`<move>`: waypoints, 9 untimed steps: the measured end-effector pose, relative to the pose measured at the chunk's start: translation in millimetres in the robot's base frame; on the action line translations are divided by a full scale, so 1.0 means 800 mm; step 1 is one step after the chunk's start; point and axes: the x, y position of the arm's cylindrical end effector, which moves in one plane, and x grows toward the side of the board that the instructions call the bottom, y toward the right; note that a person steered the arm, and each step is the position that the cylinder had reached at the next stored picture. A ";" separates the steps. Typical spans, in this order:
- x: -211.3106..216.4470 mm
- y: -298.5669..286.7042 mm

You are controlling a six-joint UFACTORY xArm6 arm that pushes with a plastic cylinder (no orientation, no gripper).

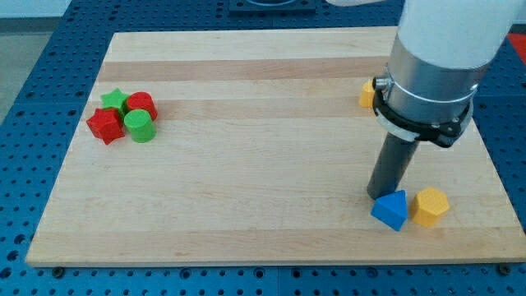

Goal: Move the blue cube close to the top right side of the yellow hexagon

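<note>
The blue triangle [390,210] lies near the board's bottom right, touching the left side of the yellow hexagon [431,205]. My tip [379,196] stands at the blue triangle's upper left edge, touching or nearly touching it. The arm's grey and white body [431,70] rises above the tip and hides part of the board behind it.
A second yellow block [367,94] sits at the right, partly hidden by the arm. At the left a cluster holds a green star [115,100], a red block [141,104], a red star [105,125] and a green cylinder [140,126]. The wooden board [246,164] lies on a blue perforated table.
</note>
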 end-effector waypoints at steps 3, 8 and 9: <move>-0.112 0.136; -0.241 0.090; -0.181 0.090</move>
